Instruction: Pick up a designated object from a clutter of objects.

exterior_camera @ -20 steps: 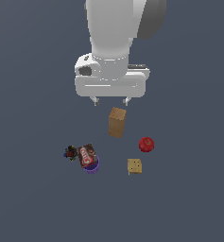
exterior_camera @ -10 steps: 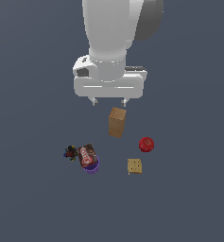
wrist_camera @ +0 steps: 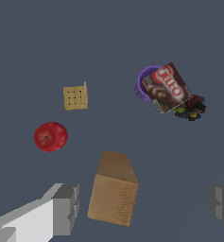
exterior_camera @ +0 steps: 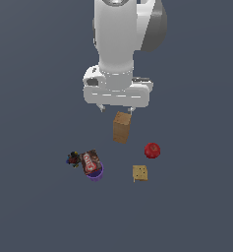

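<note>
The designated object, a tall plain tan-brown box (exterior_camera: 121,127) (wrist_camera: 113,188), stands upright in the middle of the clutter of objects. My gripper (exterior_camera: 116,108) (wrist_camera: 142,207) hovers just above and behind it, open, with one finger (wrist_camera: 65,208) on each side of the box and clear space between. Nothing is held. The rest of the clutter lies beyond: a red ball (exterior_camera: 152,150) (wrist_camera: 50,136), a small tan dotted square (exterior_camera: 140,173) (wrist_camera: 75,97), and a brown-red packet (exterior_camera: 90,162) (wrist_camera: 167,88) resting on a purple bowl (exterior_camera: 95,173) (wrist_camera: 144,85).
A dark multicoloured bit (exterior_camera: 72,159) (wrist_camera: 191,108) lies beside the packet, on the exterior view's left. Everything sits on a plain dark grey floor (exterior_camera: 39,211). The arm's white body (exterior_camera: 119,54) rises above the box.
The arm has shifted slightly; the gripper sits a little lower in the exterior view than a second ago. The objects have not moved.
</note>
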You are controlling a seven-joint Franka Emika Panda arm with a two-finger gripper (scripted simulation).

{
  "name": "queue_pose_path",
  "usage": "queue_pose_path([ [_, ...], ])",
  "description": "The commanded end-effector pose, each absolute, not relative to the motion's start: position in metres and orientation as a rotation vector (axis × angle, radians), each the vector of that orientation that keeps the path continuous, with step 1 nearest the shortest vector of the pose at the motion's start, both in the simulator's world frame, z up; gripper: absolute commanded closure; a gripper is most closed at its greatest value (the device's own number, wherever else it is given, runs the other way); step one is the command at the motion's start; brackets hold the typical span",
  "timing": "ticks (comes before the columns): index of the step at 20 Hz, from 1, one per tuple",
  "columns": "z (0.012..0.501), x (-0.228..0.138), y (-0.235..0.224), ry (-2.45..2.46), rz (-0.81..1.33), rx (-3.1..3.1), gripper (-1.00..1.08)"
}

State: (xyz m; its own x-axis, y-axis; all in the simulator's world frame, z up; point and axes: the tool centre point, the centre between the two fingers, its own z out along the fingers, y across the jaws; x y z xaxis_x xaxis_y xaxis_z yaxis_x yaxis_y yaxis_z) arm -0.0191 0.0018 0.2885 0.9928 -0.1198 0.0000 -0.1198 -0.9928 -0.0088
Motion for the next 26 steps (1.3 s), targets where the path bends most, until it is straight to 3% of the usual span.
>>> queue_pose_path([
  [1, 0.276, -0.027, 0.006, 0.233, 0.000, -3.125, -0.92],
  [13, 0.210, -0.078, 0.026, 0.484, 0.000, -3.102, -0.92],
  [26, 0.193, -0.094, 0.030, 0.550, 0.001, -3.093, -0.92],
])
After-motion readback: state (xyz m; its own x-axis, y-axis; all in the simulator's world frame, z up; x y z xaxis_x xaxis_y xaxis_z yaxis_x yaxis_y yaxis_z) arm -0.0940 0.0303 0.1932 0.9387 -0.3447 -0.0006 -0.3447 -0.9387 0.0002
